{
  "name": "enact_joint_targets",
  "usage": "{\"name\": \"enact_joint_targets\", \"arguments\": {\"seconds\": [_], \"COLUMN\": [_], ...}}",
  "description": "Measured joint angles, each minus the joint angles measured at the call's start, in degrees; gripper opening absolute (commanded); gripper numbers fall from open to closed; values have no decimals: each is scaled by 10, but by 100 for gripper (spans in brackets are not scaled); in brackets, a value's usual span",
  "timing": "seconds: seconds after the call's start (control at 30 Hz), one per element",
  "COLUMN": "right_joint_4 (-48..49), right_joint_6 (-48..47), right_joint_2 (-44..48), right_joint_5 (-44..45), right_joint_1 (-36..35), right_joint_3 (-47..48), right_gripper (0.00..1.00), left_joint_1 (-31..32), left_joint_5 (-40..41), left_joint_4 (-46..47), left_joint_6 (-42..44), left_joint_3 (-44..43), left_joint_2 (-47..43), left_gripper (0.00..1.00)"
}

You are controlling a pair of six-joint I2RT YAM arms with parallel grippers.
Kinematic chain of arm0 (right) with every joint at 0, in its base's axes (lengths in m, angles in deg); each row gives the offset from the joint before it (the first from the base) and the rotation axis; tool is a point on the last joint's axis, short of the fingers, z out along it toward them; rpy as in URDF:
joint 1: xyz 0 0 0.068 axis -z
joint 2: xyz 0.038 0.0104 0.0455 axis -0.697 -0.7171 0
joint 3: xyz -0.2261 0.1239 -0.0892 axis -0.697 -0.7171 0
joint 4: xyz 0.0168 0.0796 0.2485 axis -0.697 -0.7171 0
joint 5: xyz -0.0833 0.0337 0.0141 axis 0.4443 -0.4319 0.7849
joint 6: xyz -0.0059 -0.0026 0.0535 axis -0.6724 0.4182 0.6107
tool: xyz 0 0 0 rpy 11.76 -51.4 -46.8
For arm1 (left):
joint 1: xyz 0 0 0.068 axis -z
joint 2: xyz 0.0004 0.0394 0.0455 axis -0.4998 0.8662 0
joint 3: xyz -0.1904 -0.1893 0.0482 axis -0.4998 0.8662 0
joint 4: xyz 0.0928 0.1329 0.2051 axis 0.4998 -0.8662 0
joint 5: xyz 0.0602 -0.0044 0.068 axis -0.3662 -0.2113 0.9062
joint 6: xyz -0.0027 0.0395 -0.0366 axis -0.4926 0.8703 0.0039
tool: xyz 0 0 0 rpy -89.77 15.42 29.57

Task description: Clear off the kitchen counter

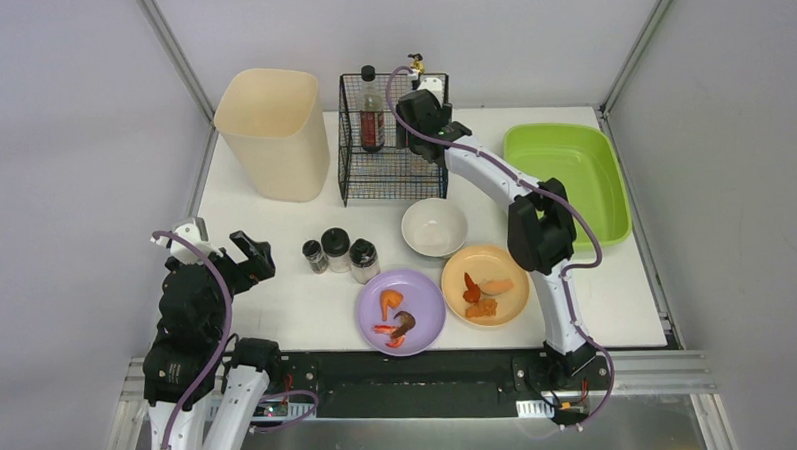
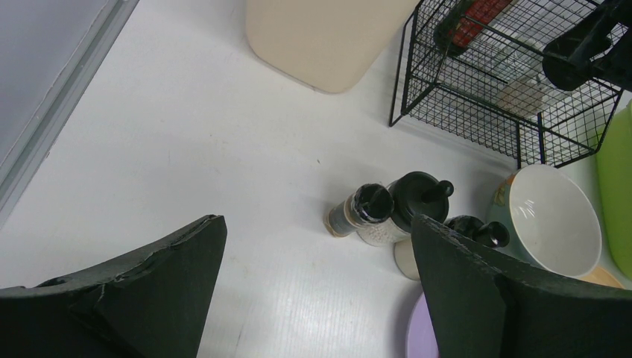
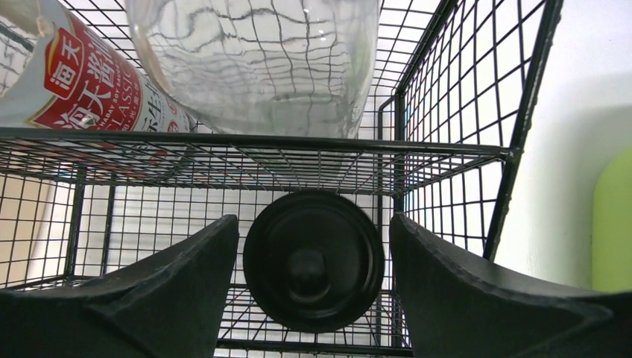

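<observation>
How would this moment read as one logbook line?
right tool: open, astride black cap in wire basket | left tool: open, empty, above kitchen counter | on counter: three shakers, bowl, purple plate, orange plate

Three spice jars [image 1: 335,249], two plates [image 1: 429,302], one bowl [image 1: 435,229], one basket [image 1: 393,181], one bin [image 1: 272,149], one tub [image 1: 563,169].

1. The left arm [image 1: 190,314] and right arm [image 1: 488,172] are built of smooth white links joined by bulky black housings.
2. A thin purple cable [image 1: 226,313] loops along each arm.
3. The left gripper [image 2: 317,224] and right gripper [image 3: 313,224] have broad matte black fingers [image 2: 149,291] with rough, slightly frayed edges.
4. The base blocks [image 1: 569,364] are black.
</observation>
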Motion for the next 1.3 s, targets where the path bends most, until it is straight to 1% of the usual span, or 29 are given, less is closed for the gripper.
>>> {"name": "enact_joint_targets", "arguments": {"seconds": [0.3, 0.47, 0.57, 0.67, 0.9, 1.3], "right_joint_4": [1, 2, 11, 18, 25, -11], "right_joint_6": [0, -5, -13, -23, -54, -69], "right_joint_2": [12, 63, 111, 156, 246, 327], "right_joint_5": [3, 12, 22, 30, 32, -53], "right_joint_1": [-1, -8, -19, -37, -103, -207], "right_joint_3": [-6, -39, -71, -99, -179, -273], "right_gripper": [81, 82, 83, 85, 86, 88], "left_joint_1": [0, 0, 0, 0, 0, 0], "left_joint_5": [0, 0, 0, 0, 0, 0], "left_joint_4": [0, 0, 0, 0, 0, 0], "left_joint_6": [0, 0, 0, 0, 0, 0], "left_joint_3": [0, 0, 0, 0, 0, 0], "left_joint_2": [0, 0, 0, 0, 0, 0], "left_gripper": [99, 99, 99, 99, 99, 99]}}
